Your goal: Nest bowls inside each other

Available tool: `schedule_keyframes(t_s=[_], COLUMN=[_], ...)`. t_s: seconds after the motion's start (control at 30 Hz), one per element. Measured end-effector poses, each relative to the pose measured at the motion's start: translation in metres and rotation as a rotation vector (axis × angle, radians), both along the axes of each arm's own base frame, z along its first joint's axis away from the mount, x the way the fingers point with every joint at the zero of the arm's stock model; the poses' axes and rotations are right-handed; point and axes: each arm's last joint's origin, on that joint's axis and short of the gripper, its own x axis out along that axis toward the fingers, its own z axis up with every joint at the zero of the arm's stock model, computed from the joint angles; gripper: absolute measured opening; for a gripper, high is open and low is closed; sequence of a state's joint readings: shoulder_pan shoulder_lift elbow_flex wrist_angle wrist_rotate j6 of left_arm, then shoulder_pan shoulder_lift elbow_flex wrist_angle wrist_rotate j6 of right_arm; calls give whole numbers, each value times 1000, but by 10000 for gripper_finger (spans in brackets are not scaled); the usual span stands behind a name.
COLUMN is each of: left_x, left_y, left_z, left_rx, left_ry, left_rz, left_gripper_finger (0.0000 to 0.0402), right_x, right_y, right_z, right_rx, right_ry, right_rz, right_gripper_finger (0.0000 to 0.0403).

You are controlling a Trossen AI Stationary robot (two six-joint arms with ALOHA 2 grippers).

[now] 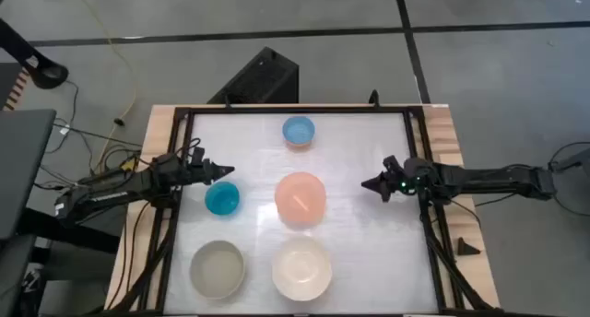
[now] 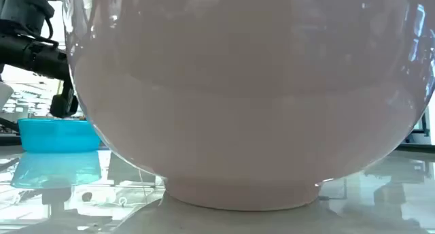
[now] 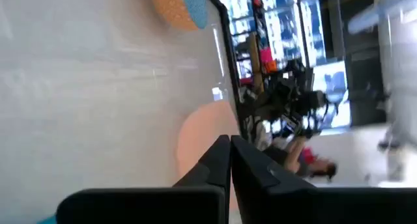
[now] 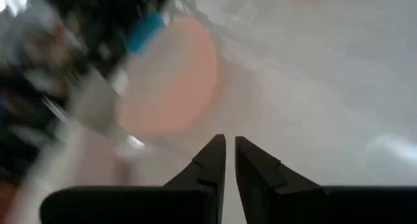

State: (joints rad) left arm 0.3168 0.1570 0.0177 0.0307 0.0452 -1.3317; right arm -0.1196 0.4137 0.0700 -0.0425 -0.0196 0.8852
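Note:
Five bowls stand on their bases on the white table top. The light blue one (image 1: pixel 298 131) is at the far middle, the teal one (image 1: pixel 222 198) left of centre, and the salmon one (image 1: pixel 300 198) in the centre. The grey-beige bowl (image 1: pixel 218 267) and the cream-white bowl (image 1: pixel 301 268) are near the front. My left gripper (image 1: pixel 229 172) is shut and hovers just beyond the teal bowl, pointing at the salmon bowl (image 3: pixel 202 133). My right gripper (image 1: pixel 366 181) hovers right of the salmon bowl (image 4: pixel 172 81), its fingers almost together with nothing between them.
A dark frame (image 1: pixel 417 170) runs round the table top, with wooden edges outside it. In the low view the cream-white bowl (image 2: pixel 238 91) fills most of the picture and hides the table behind it. The teal bowl (image 2: pixel 58 135) shows at its left.

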Motion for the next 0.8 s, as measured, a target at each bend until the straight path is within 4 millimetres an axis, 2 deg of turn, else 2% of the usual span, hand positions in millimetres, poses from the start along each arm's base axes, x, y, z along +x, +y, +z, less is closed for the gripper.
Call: schedule_keyframes(t_s=[0.1, 0.17, 0.3, 0.5, 0.57, 0.67, 0.8], left_x=[0, 0, -1, -3, -4, -4, -11], left_y=[0, 1, 4, 8, 9, 9, 7], left_z=[0, 2, 4, 3, 7, 20, 46], left_rx=[-78, -121, -168, -245, -215, -75, 107], left_ry=[-27, -56, -101, -153, -187, -267, -478], left_rz=[23, 62, 147, 336, 365, 357, 358], left_gripper_finger=[0, 0, 0, 0, 0, 0, 0], right_x=[2, 3, 6, 6, 5, 3, -1], right_y=[0, -1, -3, -7, -7, -8, -8], right_z=[6, 10, 26, 45, 52, 60, 71], right_rx=[229, 309, 263, 276, 273, 271, 262], right_ry=[-91, -143, -303, -533, -599, -683, -812], right_rz=[-95, -131, -128, -265, -256, -255, -281], right_gripper_finger=[66, 66, 66, 66, 66, 66, 66])
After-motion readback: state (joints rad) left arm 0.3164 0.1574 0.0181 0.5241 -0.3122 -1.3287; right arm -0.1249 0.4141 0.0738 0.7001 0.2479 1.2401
